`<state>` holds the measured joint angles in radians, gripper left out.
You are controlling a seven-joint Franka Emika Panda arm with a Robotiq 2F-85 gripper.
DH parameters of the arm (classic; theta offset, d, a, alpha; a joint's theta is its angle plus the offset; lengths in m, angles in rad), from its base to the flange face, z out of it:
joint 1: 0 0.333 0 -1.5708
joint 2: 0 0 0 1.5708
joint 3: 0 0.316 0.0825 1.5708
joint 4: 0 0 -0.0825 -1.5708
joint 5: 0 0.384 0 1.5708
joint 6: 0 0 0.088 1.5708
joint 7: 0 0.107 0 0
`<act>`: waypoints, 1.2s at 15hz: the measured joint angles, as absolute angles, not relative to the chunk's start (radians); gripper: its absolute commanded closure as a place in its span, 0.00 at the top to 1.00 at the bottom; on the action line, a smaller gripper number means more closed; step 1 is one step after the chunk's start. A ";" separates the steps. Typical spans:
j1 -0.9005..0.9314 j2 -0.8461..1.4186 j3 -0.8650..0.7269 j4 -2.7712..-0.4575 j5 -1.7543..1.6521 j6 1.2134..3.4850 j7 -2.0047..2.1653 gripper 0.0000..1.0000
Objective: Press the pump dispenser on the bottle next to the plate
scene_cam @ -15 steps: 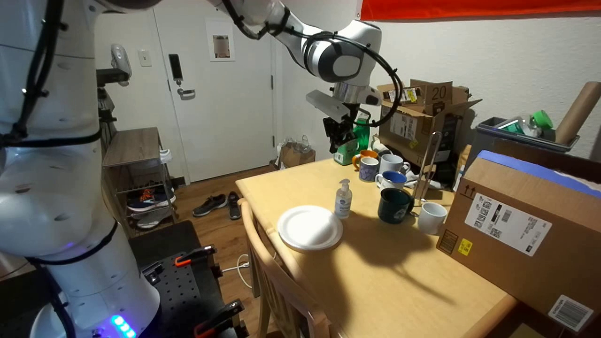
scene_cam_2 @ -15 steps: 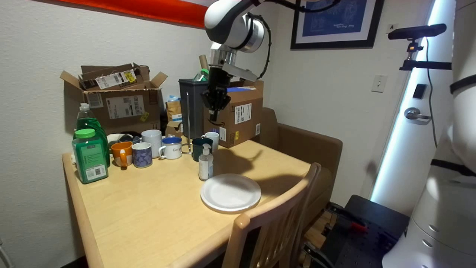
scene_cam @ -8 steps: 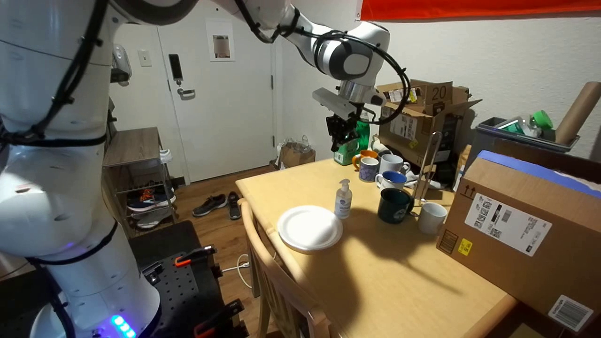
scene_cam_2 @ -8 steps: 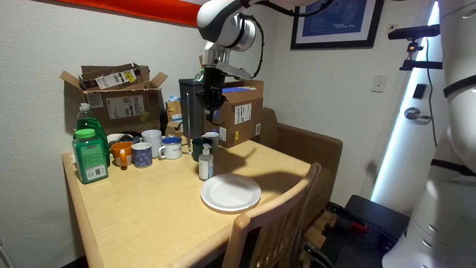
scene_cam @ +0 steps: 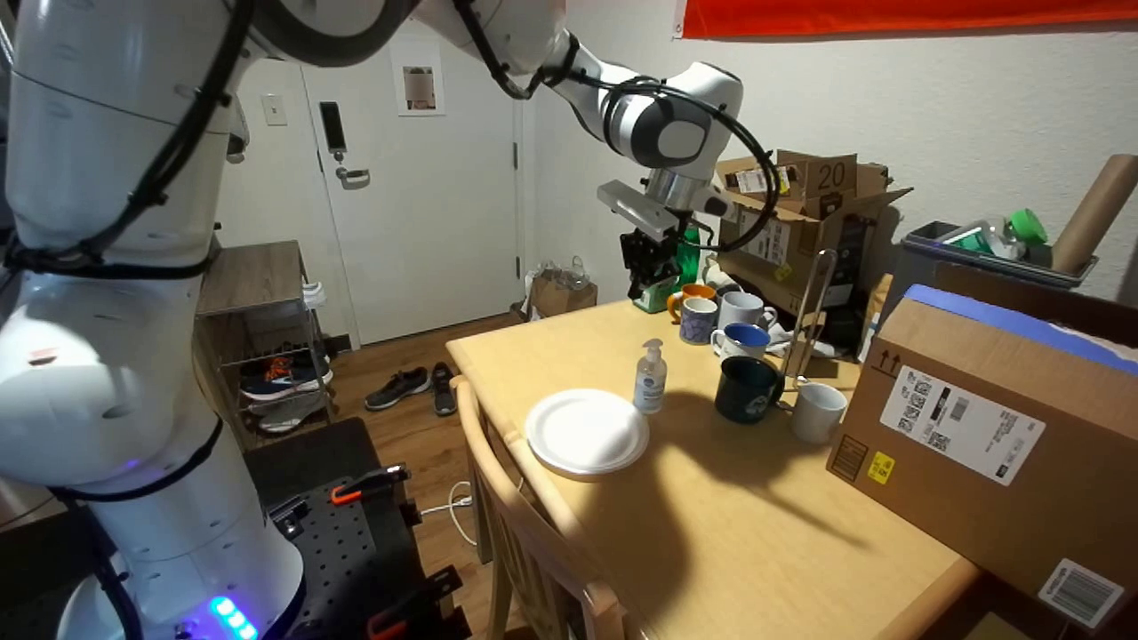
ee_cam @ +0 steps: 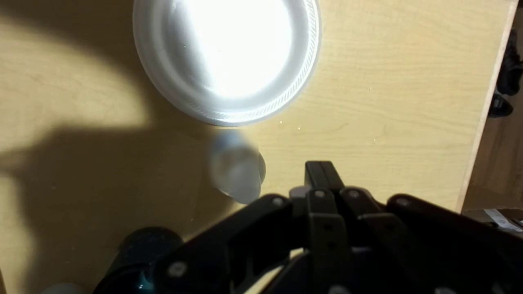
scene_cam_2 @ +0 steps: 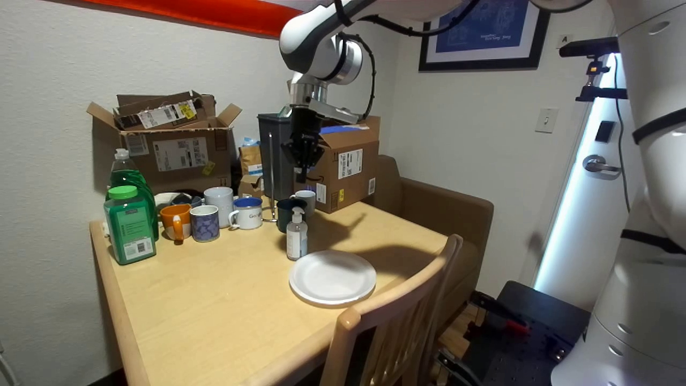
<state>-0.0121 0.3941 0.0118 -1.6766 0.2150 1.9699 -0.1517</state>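
Note:
The bottle (scene_cam: pixel 650 388) stands upright on the table, touching or very close to the white plate (scene_cam: pixel 587 431). Its whitish pump dispenser (scene_cam: pixel 653 350) is on top. The bottle (scene_cam_2: pixel 297 241), pump (scene_cam_2: pixel 297 215) and plate (scene_cam_2: pixel 332 276) also show in an exterior view. My gripper (scene_cam: pixel 637 292) is shut and empty, pointing down, above the table and higher than the pump, apart from it. In the wrist view the gripper (ee_cam: pixel 320 164) has its fingertips together, to the right of the blurred bottle (ee_cam: pixel 235 167); the plate (ee_cam: pixel 229 61) is at the top. The pump cannot be made out there.
A dark mug (scene_cam: pixel 749 391) and a white cup (scene_cam: pixel 818 411) stand near the bottle. Several mugs and green bottles (scene_cam_2: pixel 130 228) stand farther along the table. A large cardboard box (scene_cam: pixel 987 444) is at the table's edge. A wooden chair (scene_cam_2: pixel 396 305) stands by the plate.
The gripper has come down a little. It has shifted slightly sideways, right in one exterior picture and left in the other. The upper arm has swung too. The bottle and plate have not moved.

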 measured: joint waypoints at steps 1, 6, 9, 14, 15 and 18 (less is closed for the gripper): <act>-0.014 0.397 0.012 -1.677 0.215 1.970 -0.152 0.00; -0.020 0.409 0.013 -1.677 0.216 1.972 -0.154 0.00; -0.020 0.417 0.014 -1.677 0.216 1.972 -0.155 0.00; -0.022 0.437 0.016 -1.676 0.217 1.993 -0.173 0.00; -0.022 0.441 0.016 -1.675 0.217 2.004 -0.176 0.00; -0.024 0.452 0.017 -1.675 0.217 2.045 -0.193 0.00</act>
